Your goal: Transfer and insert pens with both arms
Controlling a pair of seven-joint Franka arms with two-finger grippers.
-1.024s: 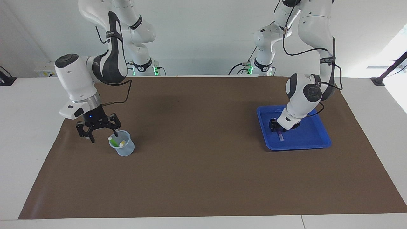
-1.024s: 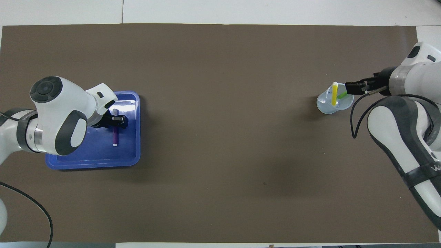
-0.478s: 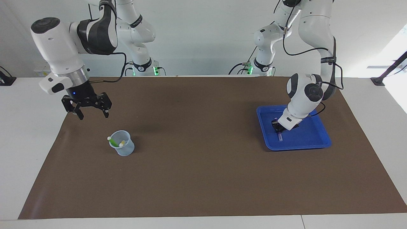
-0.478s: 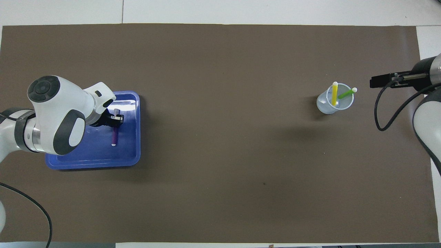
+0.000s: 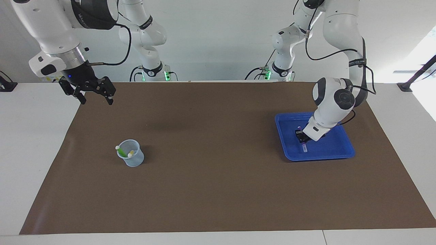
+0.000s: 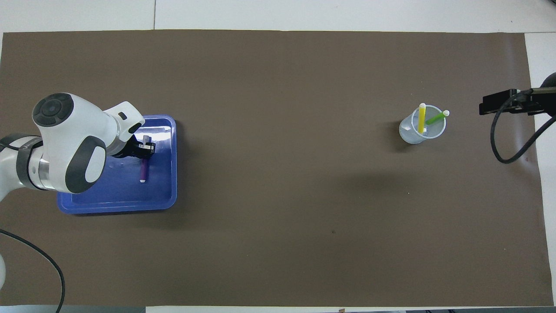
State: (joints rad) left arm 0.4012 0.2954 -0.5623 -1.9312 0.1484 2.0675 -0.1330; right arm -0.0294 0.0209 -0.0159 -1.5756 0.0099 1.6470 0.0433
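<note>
purple pen (image 5: 302, 142): light, stiff, slick; grip mid-barrel
left gripper (image 5: 301, 135): clamped on it, lower right
right gripper (image 5: 92, 98): apart, upper left

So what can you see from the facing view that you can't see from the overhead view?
Only the facing view shows the arms' bases by the wall and the open right gripper high over the mat's edge. Only the overhead view shows the purple pen at full length. Both show the tray, the left gripper shut on that pen, and the cup holding the yellow pen and green pen.
</note>
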